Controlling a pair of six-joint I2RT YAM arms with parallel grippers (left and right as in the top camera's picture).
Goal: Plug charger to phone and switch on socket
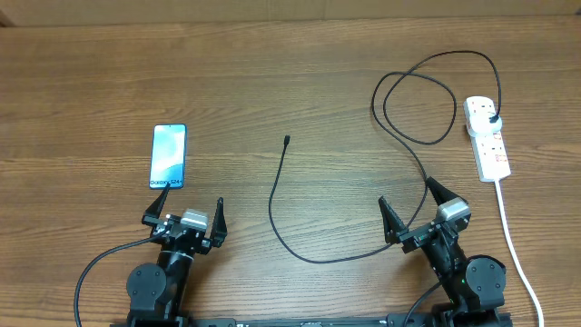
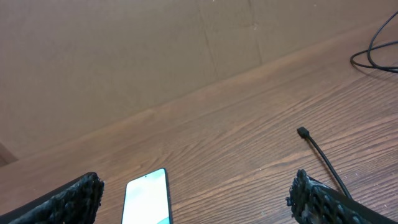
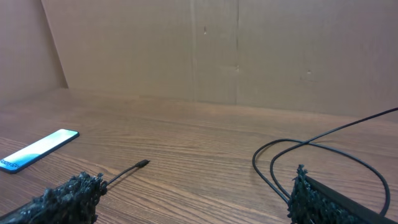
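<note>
We see the phone (image 1: pixel 169 156) lying flat toward the counter's left edge, just beyond our left gripper (image 1: pixel 194 200), whose fingers stand wide apart. The right gripper (image 1: pixel 405 189), near the front edge, is likewise spread. The charger (image 1: pixel 270 202) is plugged into the socket (image 1: pixel 487 136) by the right edge, and its tip lies loose mid-counter.

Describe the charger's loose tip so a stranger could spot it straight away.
Look at the middle of the wooden table, between the phone on the left and the white power strip on the right. The thin black cable ends there in a tiny connector, the only cable end lying loose.
</note>
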